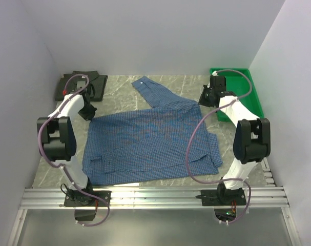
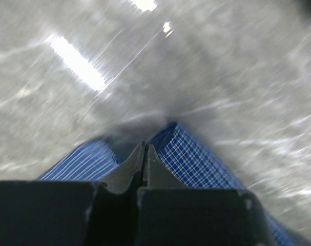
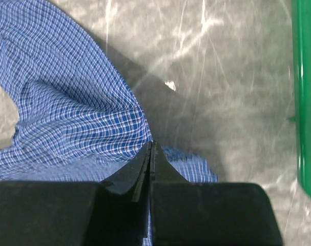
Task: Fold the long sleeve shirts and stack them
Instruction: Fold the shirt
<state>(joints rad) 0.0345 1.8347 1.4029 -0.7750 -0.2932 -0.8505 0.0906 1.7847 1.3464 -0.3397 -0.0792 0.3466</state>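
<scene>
- Top external view gives you the blue shirt (image 1: pixel 150 143) spread flat across the middle of the marble-patterned table (image 1: pixel 186 84). One sleeve (image 1: pixel 146 88) stretches out toward 12 o'clock.
- Your left gripper (image 1: pixel 87 111) sits at the shirt's 10 o'clock corner, and your right gripper (image 1: pixel 206 97) sits at its 2 o'clock corner.
- Left wrist view is blurred. You can make out the fingers (image 2: pixel 135 164) pressed tight together with no gap. Checked blue cloth (image 2: pixel 191 154) rises to the tips on both sides, so that hand is clenched on the shirt's edge.
- Right wrist view shows you the other pair of fingers (image 3: pixel 137 171) clamped together just as tightly. A ridge of the blue cloth (image 3: pixel 83 113) bunches up to the tips from 10 o'clock, so you are grasping the shirt there too.
- The dark shirt (image 1: pixel 81 84) lies at the table's 10 o'clock corner, behind the left arm. You cannot tell its pattern from here.
- The green tray (image 1: pixel 253 100) stands at the table's 2 o'clock corner, near the right gripper. Its rim (image 3: pixel 305 102) runs down the 3 o'clock side of the right wrist view, apart from the cloth.
</scene>
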